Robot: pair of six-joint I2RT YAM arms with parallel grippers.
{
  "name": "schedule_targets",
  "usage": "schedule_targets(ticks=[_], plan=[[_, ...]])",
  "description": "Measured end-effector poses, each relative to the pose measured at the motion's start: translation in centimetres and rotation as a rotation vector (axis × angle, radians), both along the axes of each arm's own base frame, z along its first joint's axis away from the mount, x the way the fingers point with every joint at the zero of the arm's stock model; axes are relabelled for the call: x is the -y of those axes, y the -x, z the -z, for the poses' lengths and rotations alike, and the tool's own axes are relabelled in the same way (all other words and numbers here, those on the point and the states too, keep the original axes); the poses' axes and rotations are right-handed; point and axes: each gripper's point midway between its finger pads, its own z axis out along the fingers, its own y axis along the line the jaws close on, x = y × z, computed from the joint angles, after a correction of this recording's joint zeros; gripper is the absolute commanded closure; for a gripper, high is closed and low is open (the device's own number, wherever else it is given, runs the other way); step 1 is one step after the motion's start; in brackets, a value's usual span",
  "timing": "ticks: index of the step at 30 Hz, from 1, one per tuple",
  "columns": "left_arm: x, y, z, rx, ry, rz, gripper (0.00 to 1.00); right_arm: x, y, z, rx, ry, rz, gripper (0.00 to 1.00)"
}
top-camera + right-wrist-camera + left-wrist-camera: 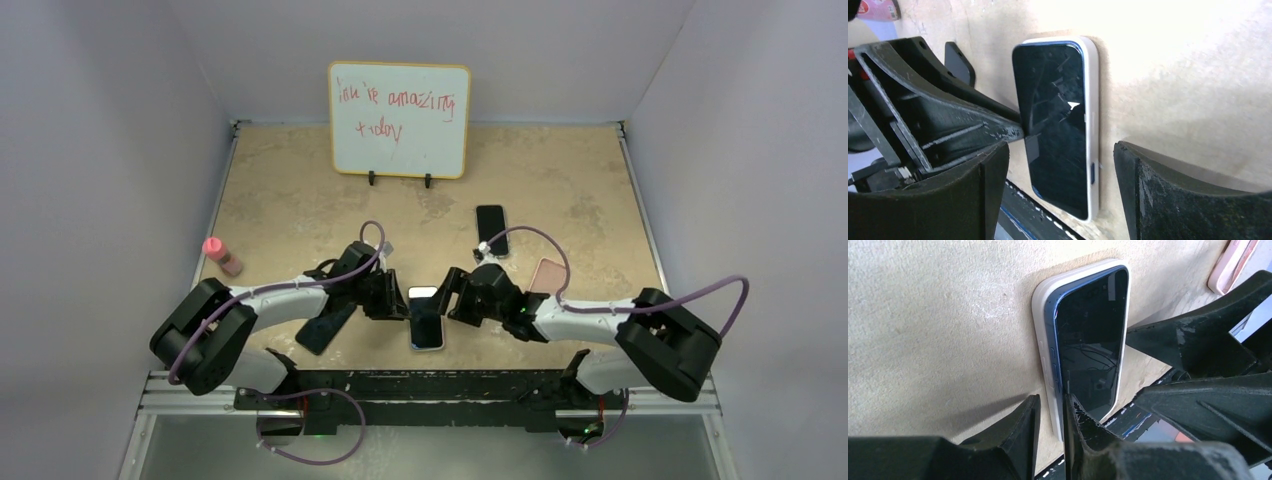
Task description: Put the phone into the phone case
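The phone, blue-edged with a dark screen, lies face up in the white phone case near the table's front edge. In the left wrist view the phone's left edge stands slightly proud of the case wall. My left gripper has its jaws narrowly apart across that edge. One finger touches the screen edge and the other rests just outside the case. My right gripper is wide open, straddling the phone's near end without touching the case.
A black phone and a pink case lie behind my right arm. A dark case sits under my left arm. A pink bottle stands at the left edge, and a whiteboard at the back.
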Motion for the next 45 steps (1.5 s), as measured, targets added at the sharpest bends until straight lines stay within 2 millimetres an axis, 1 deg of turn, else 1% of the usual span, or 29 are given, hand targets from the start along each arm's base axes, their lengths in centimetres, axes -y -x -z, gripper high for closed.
schedule_targets(ticks=[3, 6, 11, 16, 21, 25, 27, 31, 33, 34, 35, 36, 37, 40, 42, 43, 44, 45], plan=[[0.0, 0.0, 0.0, -0.002, 0.001, 0.002, 0.83, -1.2, -0.4, -0.1, -0.007, -0.022, -0.017, 0.22], [0.0, 0.1, 0.0, -0.004, 0.001, 0.001, 0.85, -2.0, -0.5, -0.3, -0.006, -0.055, -0.031, 0.23], [-0.2, 0.4, -0.1, -0.024, 0.026, -0.018, 0.88, -2.3, -0.6, -0.4, -0.011, -0.151, -0.018, 0.27], [-0.3, 0.4, -0.2, -0.031, 0.037, -0.026, 0.89, -2.6, -0.6, -0.6, -0.015, -0.22, -0.013, 0.35], [-0.7, 0.7, -0.2, -0.036, 0.033, -0.033, 0.89, -3.9, -0.1, -1.6, -0.032, -0.339, -0.041, 0.42], [-0.8, 1.0, -0.2, -0.045, 0.034, -0.029, 0.89, -4.2, 0.2, -1.6, -0.052, -0.389, -0.047, 0.53], [-0.8, 1.1, -0.1, -0.05, 0.037, -0.032, 0.89, -4.1, 0.4, -1.2, -0.065, -0.393, -0.042, 0.62], [-0.9, 1.5, -0.1, -0.057, 0.037, -0.029, 0.88, -3.8, 0.7, -0.3, -0.095, -0.375, -0.029, 0.85], [-1.0, 1.5, -0.2, -0.057, 0.037, -0.029, 0.88, -3.6, 0.8, 0.3, -0.103, -0.354, -0.027, 0.93], [-1.0, 1.6, -0.4, -0.054, 0.04, -0.028, 0.86, -3.5, 0.8, 0.4, -0.105, -0.348, -0.027, 0.98], [-1.0, 1.6, -0.4, -0.053, 0.041, -0.028, 0.84, -3.5, 0.8, 0.3, -0.097, -0.349, -0.031, 1.0], [-1.0, 1.6, -0.6, -0.051, 0.043, -0.028, 0.79, -3.5, 0.8, 0.2, -0.092, -0.348, -0.034, 1.0], [-1.0, 1.6, -0.8, -0.048, 0.043, -0.028, 0.73, -3.5, 0.8, 0.1, -0.09, -0.347, -0.035, 1.0], [-1.2, 1.8, -1.5, -0.043, 0.042, -0.02, 0.47, -3.5, 0.8, -0.2, -0.088, -0.344, -0.039, 1.0], [-1.1, 1.6, -2.9, -0.012, 0.054, -0.008, 0.36, -3.2, 0.9, -0.6, -0.086, -0.336, -0.04, 1.0], [-0.9, 1.3, -4.1, 0.011, 0.068, -0.004, 0.3, -3.1, 0.9, -1.0, -0.079, -0.335, -0.043, 1.0], [-0.7, 1.0, -5.4, 0.043, 0.084, 0.004, 0.26, -2.9, 0.9, -1.5, -0.067, -0.338, -0.048, 1.0], [-0.5, 0.5, -7.0, 0.08, 0.102, 0.011, 0.24, -2.8, 0.8, -2.2, -0.051, -0.34, -0.054, 1.0]])
